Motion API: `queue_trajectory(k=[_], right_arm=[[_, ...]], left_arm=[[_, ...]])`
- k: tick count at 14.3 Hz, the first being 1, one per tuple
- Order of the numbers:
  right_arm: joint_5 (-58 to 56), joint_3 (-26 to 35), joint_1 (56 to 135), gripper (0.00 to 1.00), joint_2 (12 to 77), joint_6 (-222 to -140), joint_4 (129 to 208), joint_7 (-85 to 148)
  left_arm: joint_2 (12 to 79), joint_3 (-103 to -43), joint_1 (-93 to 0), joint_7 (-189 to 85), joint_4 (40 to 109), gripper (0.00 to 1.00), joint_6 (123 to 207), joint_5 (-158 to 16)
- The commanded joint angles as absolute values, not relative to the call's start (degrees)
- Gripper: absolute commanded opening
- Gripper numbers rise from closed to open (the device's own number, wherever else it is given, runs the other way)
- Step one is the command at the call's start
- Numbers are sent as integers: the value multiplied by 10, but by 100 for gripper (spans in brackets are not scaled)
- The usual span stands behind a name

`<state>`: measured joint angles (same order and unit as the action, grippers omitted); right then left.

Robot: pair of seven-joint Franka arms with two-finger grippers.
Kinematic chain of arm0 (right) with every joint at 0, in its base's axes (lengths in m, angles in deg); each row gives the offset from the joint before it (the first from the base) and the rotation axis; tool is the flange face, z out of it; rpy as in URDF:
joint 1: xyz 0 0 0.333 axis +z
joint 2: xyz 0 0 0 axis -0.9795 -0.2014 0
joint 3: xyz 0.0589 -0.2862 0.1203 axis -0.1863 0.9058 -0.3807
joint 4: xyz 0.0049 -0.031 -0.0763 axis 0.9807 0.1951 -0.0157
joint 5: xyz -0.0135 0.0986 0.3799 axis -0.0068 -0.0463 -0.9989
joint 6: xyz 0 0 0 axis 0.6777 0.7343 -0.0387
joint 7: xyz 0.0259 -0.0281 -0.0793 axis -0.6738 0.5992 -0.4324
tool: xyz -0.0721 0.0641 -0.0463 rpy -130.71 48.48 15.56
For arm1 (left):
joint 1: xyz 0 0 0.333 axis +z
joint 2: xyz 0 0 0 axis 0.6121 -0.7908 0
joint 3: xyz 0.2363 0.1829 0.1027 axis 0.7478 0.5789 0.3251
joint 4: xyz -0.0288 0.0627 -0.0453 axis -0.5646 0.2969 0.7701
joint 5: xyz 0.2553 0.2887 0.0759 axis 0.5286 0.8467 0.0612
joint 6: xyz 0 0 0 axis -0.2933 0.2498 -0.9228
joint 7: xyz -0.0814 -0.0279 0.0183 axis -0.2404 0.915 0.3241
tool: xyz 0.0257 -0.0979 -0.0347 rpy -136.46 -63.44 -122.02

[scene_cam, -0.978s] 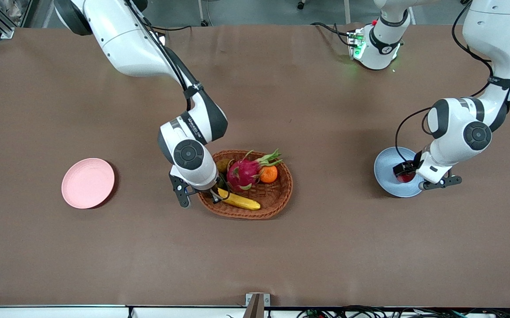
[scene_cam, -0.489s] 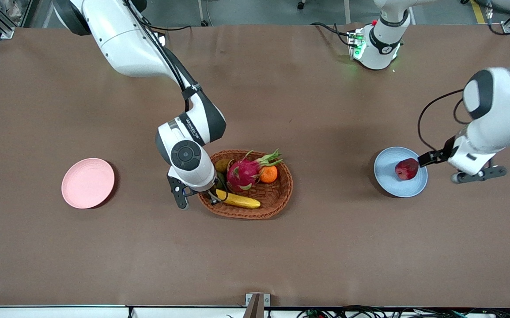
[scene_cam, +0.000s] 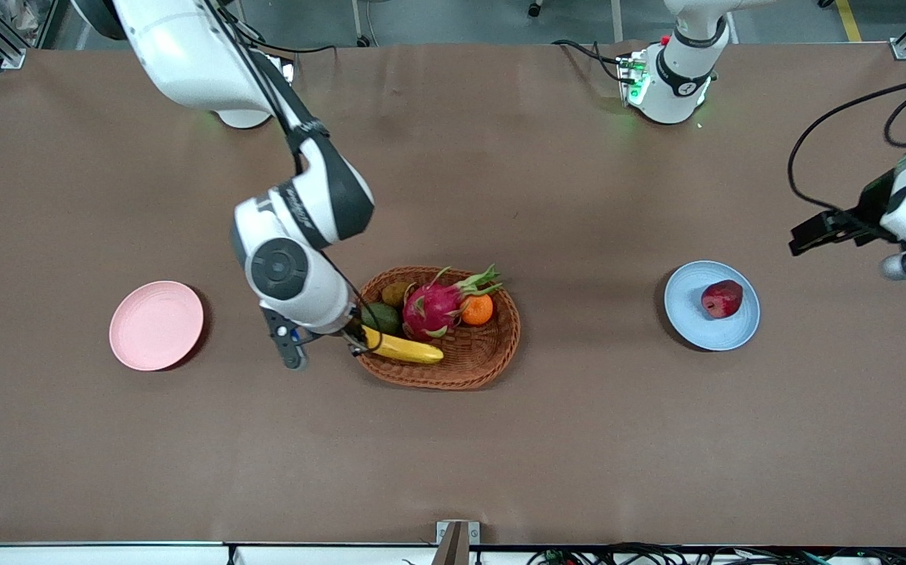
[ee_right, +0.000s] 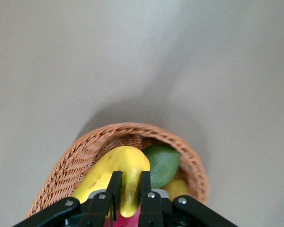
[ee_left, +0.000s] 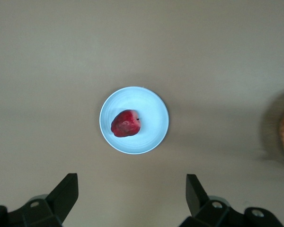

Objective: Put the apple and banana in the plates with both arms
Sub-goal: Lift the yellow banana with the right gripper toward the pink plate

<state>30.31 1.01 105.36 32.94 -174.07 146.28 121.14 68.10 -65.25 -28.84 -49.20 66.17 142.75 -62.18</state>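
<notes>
The yellow banana hangs low over the wicker basket, gripped at one end. My right gripper is shut on that end, over the basket's rim toward the right arm's end of the table. In the right wrist view the right gripper clamps the banana between both fingers. The dark red apple lies alone on the light blue plate. My left gripper is open and raised, toward the left arm's end from that plate. The left wrist view shows the apple on the blue plate, far from the open left gripper. The pink plate holds nothing.
The basket sits mid-table and also holds a pink dragon fruit, an orange, a green fruit and a brownish fruit. The green fruit lies beside the banana in the right wrist view.
The left gripper let go of the apple on the blue plate and rose away toward its own end. The right gripper closed on the banana and lifted it toward the basket's rim.
</notes>
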Motion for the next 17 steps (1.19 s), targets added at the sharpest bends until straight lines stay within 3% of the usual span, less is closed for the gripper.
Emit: queue_trajectory(k=[1,9,17], right_arm=[[286,3,1002,0,379,-1699,1489,1142],[277,3,826,0,447,-1682,1583,826],[230,3,686,0,470,-1685,1665,603]], left_arm=[[677,-657,-285,-503,610,100,1402,-632],[701,-688,-286,-490,606,100,1394,-627],[701,-674,-279,-498,607,100,1388,-632]])
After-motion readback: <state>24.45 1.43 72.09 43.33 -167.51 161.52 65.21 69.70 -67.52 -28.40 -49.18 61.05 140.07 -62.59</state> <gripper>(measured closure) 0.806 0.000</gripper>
